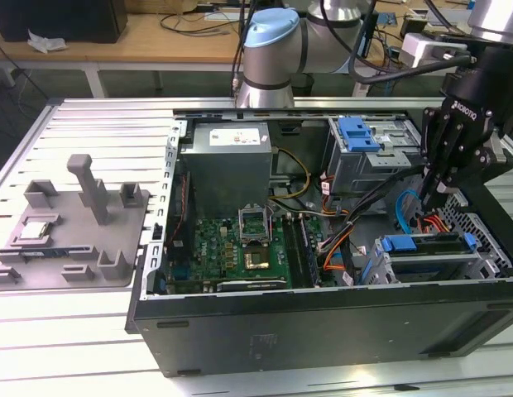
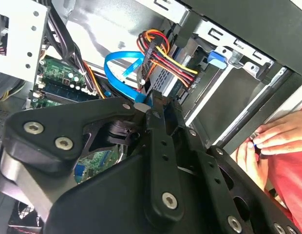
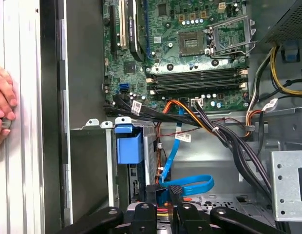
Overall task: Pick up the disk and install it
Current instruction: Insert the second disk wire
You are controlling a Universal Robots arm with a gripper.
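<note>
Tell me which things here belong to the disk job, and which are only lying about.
Job in hand:
gripper
disk, in its bay
case

Lying about:
grey fixture
power supply
motherboard
hand beside the case

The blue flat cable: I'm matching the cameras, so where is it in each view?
Exterior view: blue flat cable, exterior view's right, near the blue latch.
Second wrist view: looped, by the red-yellow wires.
First wrist view: curved, near the latch.
Shared landmark: the blue latch.
</note>
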